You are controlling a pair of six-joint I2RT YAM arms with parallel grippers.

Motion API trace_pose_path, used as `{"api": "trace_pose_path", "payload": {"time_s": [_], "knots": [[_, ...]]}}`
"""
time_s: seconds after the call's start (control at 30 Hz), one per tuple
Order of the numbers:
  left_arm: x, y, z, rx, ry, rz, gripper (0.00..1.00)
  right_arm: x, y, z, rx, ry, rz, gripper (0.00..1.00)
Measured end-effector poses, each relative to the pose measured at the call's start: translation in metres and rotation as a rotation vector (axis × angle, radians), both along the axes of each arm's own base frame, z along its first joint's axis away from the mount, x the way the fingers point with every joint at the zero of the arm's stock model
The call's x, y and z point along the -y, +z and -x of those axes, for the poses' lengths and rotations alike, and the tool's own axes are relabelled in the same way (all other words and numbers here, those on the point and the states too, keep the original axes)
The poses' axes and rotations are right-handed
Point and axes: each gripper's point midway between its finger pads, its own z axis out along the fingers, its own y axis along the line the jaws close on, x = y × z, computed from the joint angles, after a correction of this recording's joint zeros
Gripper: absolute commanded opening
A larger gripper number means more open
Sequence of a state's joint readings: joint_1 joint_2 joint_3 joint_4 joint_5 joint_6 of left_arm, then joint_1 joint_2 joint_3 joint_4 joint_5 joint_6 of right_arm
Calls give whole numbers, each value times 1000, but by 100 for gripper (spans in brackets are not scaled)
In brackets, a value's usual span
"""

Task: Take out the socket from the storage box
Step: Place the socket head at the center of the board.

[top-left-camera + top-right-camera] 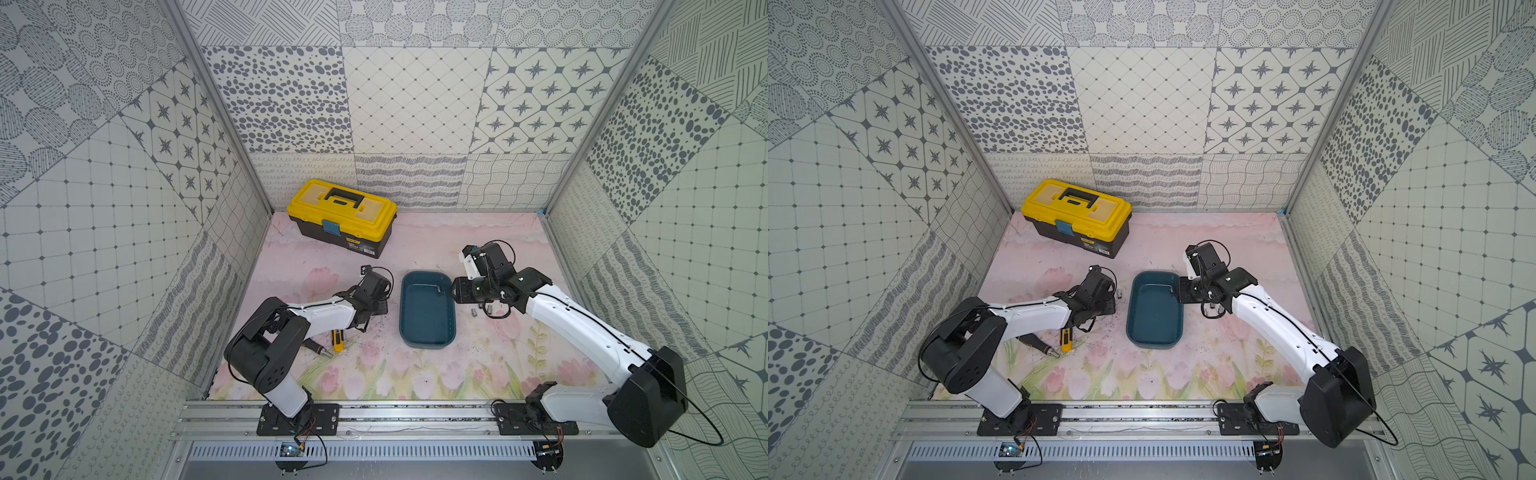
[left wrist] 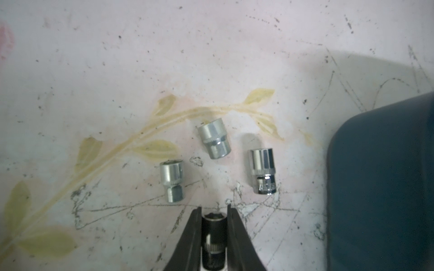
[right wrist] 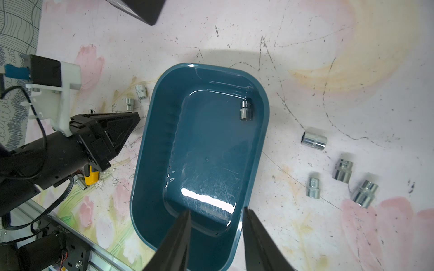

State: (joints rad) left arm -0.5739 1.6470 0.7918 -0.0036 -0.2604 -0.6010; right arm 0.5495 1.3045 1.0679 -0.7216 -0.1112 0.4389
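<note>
One chrome socket (image 3: pixel 246 110) rests in a corner of the lidless, dark teal storage box (image 3: pixel 150 164).

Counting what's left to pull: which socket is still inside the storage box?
The lone chrome socket on the teal storage box floor, near a corner. The rest lie outside on the mat, except one clamped in the left gripper.

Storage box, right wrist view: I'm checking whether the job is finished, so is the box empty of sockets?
No, one chrome socket lies on the floor of the storage box, near one corner.
</note>
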Motion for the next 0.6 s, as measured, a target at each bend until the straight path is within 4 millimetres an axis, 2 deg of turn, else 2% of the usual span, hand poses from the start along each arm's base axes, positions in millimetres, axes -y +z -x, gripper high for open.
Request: {"api": "trace_pose_path", "payload": {"time_s": [0.3, 0.47, 0.6], "knots": [[0, -5, 1, -12, -3, -3, 21, -1, 0, 0, 13, -4, 20, 42], [1, -4, 0, -9, -4, 1, 30, -4, -5, -2, 4, 2, 33, 42], [2, 0, -1, 1, -5, 9, 32, -7, -5, -2, 3, 8, 37, 42]]}}
